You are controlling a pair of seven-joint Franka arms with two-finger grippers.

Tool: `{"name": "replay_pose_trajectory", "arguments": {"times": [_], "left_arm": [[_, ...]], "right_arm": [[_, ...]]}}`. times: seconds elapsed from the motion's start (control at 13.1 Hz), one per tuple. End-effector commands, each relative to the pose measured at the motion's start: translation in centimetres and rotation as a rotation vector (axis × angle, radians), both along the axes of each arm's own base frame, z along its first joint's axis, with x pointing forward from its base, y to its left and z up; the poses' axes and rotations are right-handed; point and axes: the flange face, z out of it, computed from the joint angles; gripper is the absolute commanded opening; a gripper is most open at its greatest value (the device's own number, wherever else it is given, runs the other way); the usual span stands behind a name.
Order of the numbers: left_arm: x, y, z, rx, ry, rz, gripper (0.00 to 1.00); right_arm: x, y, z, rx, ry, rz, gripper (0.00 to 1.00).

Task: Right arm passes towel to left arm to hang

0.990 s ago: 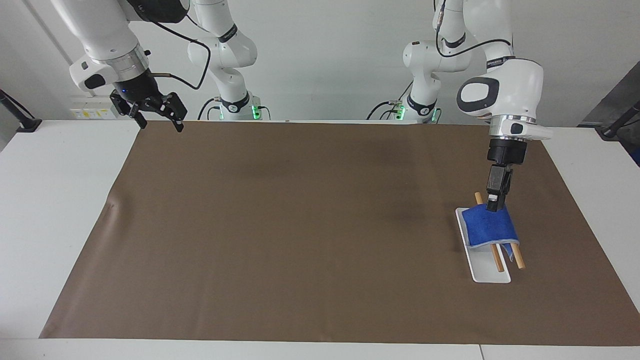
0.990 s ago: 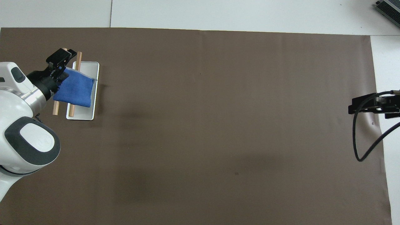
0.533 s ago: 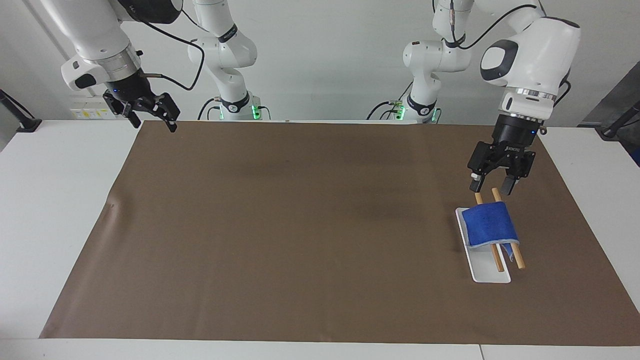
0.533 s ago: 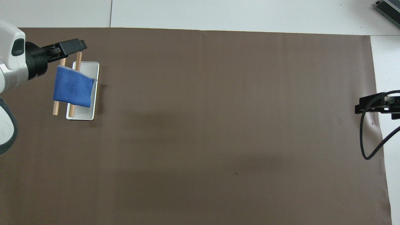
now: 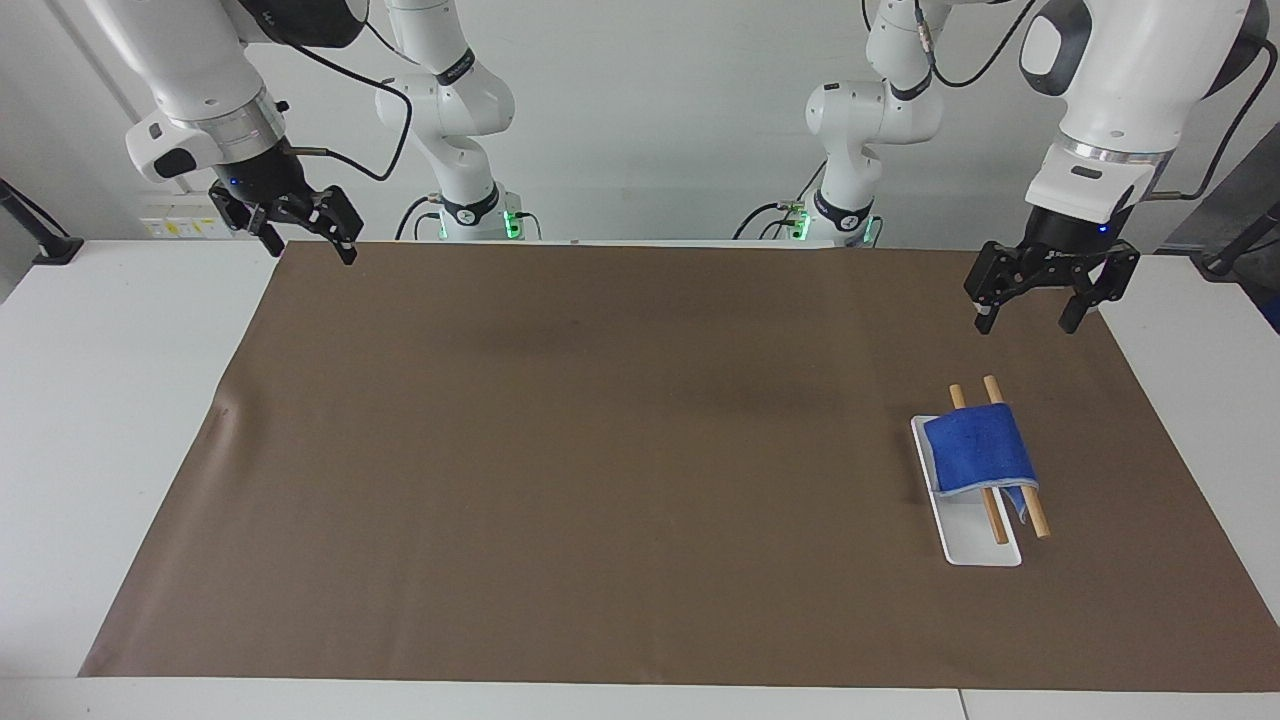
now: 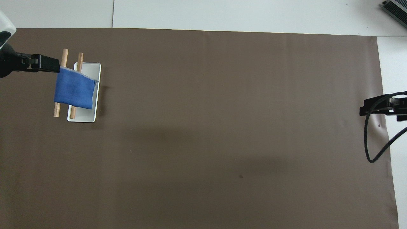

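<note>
Brown mat point(image 5: 600, 450) covered the surface. Rack point(image 5: 975, 500) at left arm's end carried the towel point(image 5: 978, 450), draped over both rods. Left end effector point(image 5: 1030, 315) had lifted off towel, fingers apart, empty; hang looked done. Right end effector point(image 5: 305, 235) waited w/ fingers apart, well apart from rack.

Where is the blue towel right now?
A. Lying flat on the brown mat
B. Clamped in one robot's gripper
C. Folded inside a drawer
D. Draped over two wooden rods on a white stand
D: the towel hangs across the two wooden rods above the white stand; both grippers are up, open and empty.
</note>
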Motion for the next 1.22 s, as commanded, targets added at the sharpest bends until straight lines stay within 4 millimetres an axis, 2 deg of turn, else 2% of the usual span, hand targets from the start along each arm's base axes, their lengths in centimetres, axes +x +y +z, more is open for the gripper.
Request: {"name": "replay_pose_trajectory", "arguments": {"times": [0.0,0.08,0.3,0.53,0.76,1.14], "left_arm": [[-2.5,1.4,0.7,0.041,0.089,-0.008,1.0],[-3.4,2.9,0.9,0.039,0.113,0.015,1.0],[-5.5,3.7,-0.2,0.031,0.165,0.03,1.0],[-5.3,5.1,-0.2,-0.029,0.161,0.06,1.0],[-4.7,5.0,0.0,-0.027,0.114,0.017,1.0],[-4.8,4.9,-0.4,-0.029,0.123,0.023,1.0]], "right_arm": [[-0.3,-0.1,0.0,-0.014,0.011,0.013,1.0],[-0.2,-0.1,0.0,-0.016,0.005,0.016,1.0],[-0.1,0.7,0.1,-0.024,0.0,0.033,1.0],[-0.2,0.9,0.1,-0.01,0.004,0.022,1.0],[-0.3,0.5,0.1,-0.006,0.005,0.022,1.0],[-0.4,-0.1,0.0,-0.006,0.013,0.01,1.0]]}}
